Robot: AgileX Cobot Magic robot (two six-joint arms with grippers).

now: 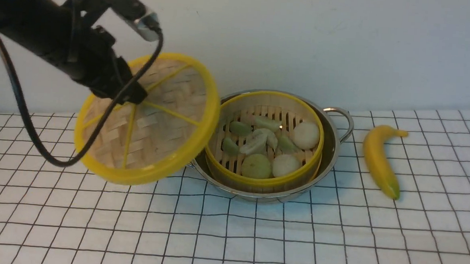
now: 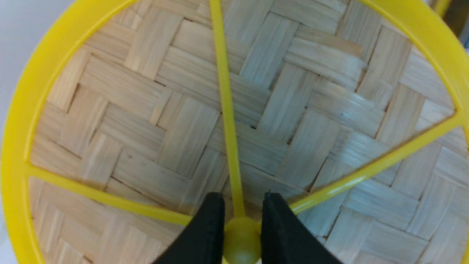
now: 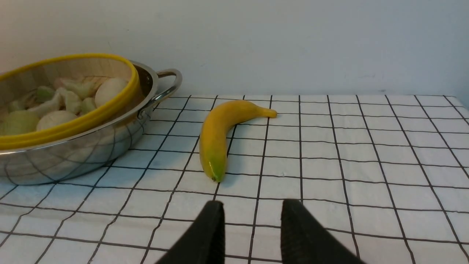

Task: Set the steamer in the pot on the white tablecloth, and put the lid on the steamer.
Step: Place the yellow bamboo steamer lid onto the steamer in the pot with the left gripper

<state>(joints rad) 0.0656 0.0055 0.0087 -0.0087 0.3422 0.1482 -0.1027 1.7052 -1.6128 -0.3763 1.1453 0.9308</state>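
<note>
1. White, black-gridded cloth (image 1: 285,239) covers the desk; a pale wall rises behind.
2. Pot (image 1: 267,195) stands on it, steamer (image 1: 262,181) inside; banana (image 1: 381,162) right.
3. Left end effector (image 2: 242,234) pinches the lid's (image 2: 271,121) knob, left of the pot.
4. Right end effector (image 3: 253,234) is spread.

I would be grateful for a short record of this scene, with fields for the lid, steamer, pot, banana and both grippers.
lid: woven disc, tilted, held in the air by its centre knob
steamer: slatted basket holding toy food, uncovered, inside the pot
pot: steel, two-handled, on the gridded cloth
banana: yellow, on the cloth, right of the pot
left gripper: closed on the knob
right gripper: open, empty
</note>
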